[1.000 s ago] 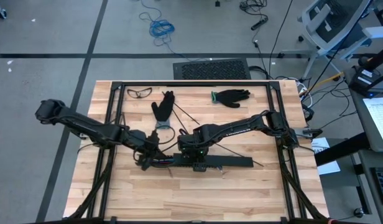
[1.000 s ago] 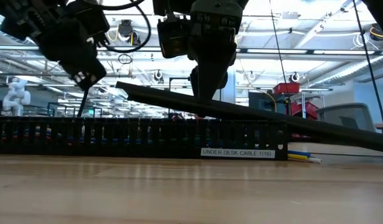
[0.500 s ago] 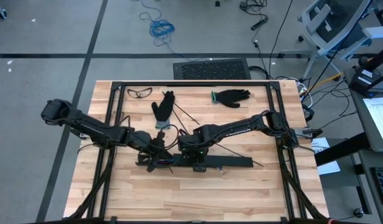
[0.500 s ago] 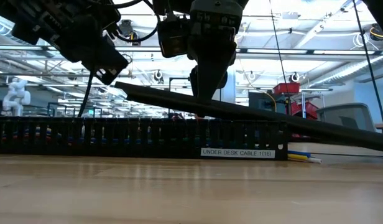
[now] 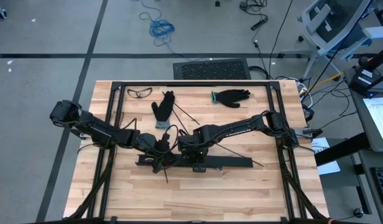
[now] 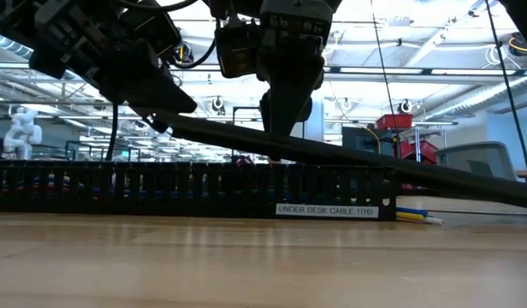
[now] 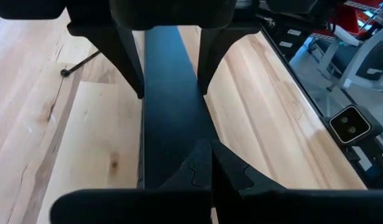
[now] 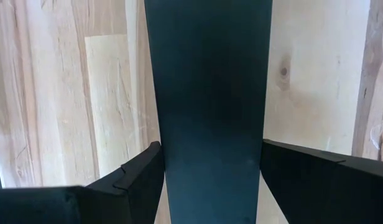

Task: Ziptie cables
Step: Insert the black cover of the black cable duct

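The right gripper (image 8: 210,180) clamps the black cover (image 8: 207,93) between its fingers. Beside it, the left gripper (image 7: 204,165) is pressed together above the cover's end. The cables (image 6: 415,214) lie below in the slotted strip (image 6: 195,190).

- Two robot arms over the table, one left gripper (image 5: 159,151) and one right gripper (image 5: 193,151).
- One wooden table (image 5: 241,193).
- One black slotted strip (image 6: 195,190) with one white label (image 6: 327,210).
- One long flat black lid (image 8: 207,93), tilted above the strip.
- Two black gloves (image 5: 163,107) (image 5: 231,96).
- One pair of safety glasses (image 5: 139,93).
- One blue coiled cord (image 5: 160,27) on the floor.
- One bundle of cables (image 6: 415,214), its ends showing past the strip.
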Motion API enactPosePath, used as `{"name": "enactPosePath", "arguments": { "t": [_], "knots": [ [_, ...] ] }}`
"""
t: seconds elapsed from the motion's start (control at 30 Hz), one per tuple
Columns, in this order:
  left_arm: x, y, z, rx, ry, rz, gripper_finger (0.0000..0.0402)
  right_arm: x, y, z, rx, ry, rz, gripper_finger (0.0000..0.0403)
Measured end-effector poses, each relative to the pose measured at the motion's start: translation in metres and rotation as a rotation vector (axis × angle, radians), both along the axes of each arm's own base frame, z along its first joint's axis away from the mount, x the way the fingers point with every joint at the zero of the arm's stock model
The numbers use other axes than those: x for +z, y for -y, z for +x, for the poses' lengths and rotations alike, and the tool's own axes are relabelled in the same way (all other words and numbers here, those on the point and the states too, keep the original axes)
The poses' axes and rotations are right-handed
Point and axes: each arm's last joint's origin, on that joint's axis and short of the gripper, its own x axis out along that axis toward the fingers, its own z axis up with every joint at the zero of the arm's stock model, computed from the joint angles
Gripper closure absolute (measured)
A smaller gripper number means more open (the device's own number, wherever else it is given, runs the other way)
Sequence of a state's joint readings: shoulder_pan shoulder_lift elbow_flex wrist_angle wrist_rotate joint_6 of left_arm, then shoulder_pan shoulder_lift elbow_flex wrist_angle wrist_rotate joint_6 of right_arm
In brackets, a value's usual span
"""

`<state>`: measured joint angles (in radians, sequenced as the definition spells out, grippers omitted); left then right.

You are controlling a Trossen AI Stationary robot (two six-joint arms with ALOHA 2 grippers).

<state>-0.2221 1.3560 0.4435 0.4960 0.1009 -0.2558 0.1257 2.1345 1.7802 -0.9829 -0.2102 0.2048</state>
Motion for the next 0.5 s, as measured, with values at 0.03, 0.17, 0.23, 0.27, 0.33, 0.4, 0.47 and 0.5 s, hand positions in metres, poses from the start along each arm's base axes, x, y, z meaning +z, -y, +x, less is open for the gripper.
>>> {"name": "enactPosePath", "arguments": {
  "t": [0.03, 0.17, 0.23, 0.27, 0.33, 0.4, 0.47, 0.5],
  "knots": [
    [0.000, 0.000, 0.000, 0.000, -0.002, 0.000, 0.0402, 0.000, 0.000, 0.000, -0.004, -0.001, 0.001, 0.0163],
    [0.000, 0.000, 0.000, 0.000, -0.004, 0.001, 0.0402, 0.000, 0.000, 0.000, -0.015, -0.004, 0.004, 0.0163],
    [-0.001, 0.000, 0.000, 0.000, -0.006, 0.001, 0.0402, -0.003, 0.000, 0.001, -0.018, -0.013, 0.006, 0.0163],
    [-0.001, 0.000, 0.000, 0.001, -0.006, 0.002, 0.0402, -0.005, 0.000, 0.001, -0.019, -0.022, 0.005, 0.0163],
    [-0.001, 0.000, 0.000, 0.000, -0.008, 0.002, 0.0402, -0.012, 0.000, 0.002, -0.019, -0.047, 0.003, 0.0163],
    [-0.001, 0.000, 0.000, 0.001, -0.008, 0.002, 0.0402, -0.018, -0.001, 0.002, -0.020, -0.063, -0.002, 0.0163],
    [-0.001, 0.000, 0.000, 0.000, -0.008, 0.002, 0.0402, -0.018, 0.000, 0.003, -0.023, -0.062, -0.001, 0.0163],
    [-0.001, 0.000, 0.000, 0.001, -0.008, 0.002, 0.0402, -0.018, 0.000, 0.003, -0.023, -0.061, -0.001, 0.0163]
  ]
}}
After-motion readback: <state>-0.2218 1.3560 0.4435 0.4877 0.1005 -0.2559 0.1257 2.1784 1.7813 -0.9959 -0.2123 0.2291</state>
